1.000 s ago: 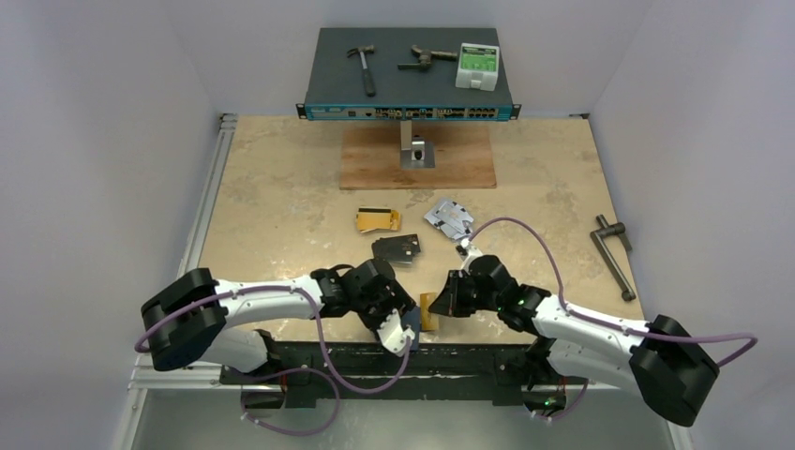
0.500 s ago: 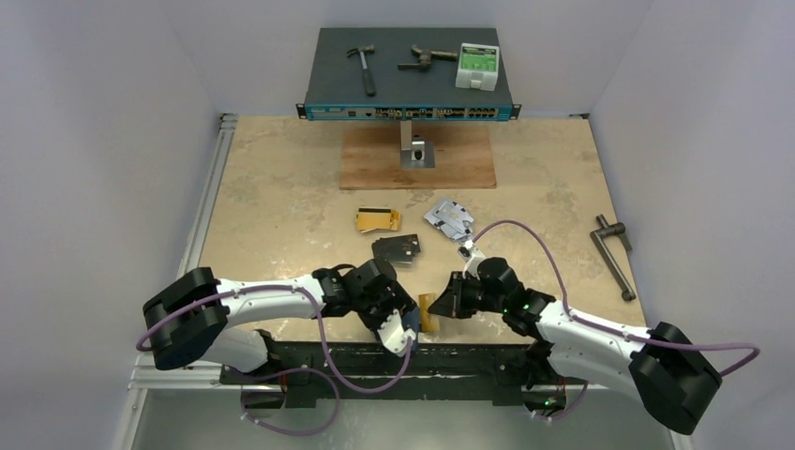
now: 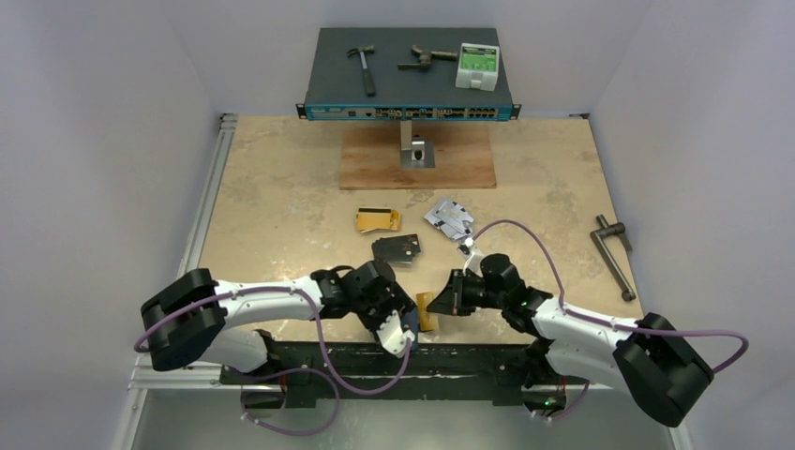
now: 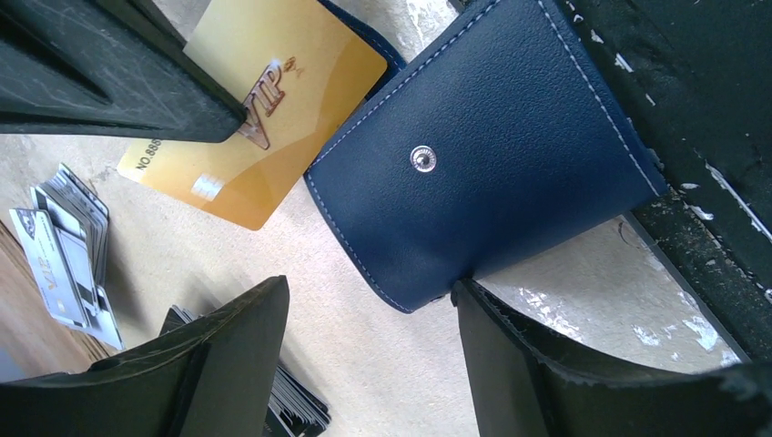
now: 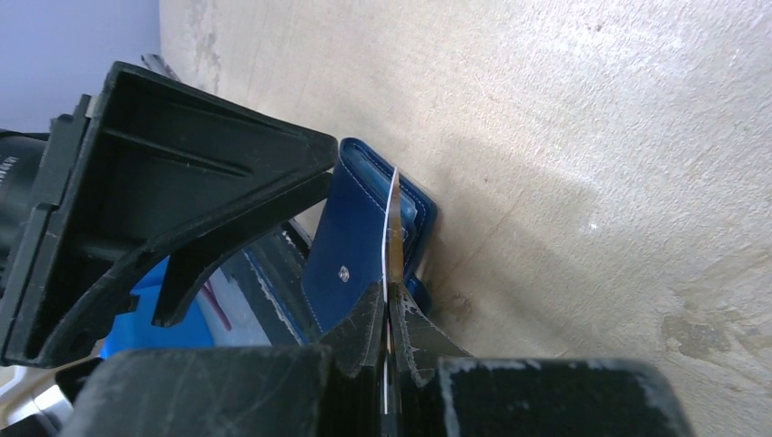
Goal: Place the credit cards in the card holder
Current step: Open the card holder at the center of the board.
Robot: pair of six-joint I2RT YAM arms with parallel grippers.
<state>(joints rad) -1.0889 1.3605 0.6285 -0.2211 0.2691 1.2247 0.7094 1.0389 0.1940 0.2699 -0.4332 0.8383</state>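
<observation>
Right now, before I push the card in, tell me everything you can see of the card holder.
The card holder is a navy leather-look folding case with pale stitching and a silver snap stud. It sits tilted and partly open at the table's near edge, one corner against a finger of the open left hand. The gold card, pinched in the right hand, meets its pocket.

The right arm's elbow (image 3: 656,373) now sits further in toward the table's middle than a second ago, and the purple cable (image 3: 525,228) above it arches a little lower. The right gripper (image 3: 437,304) and its pinched gold card (image 3: 427,310) have edged slightly closer to the left gripper (image 3: 401,330).
</observation>
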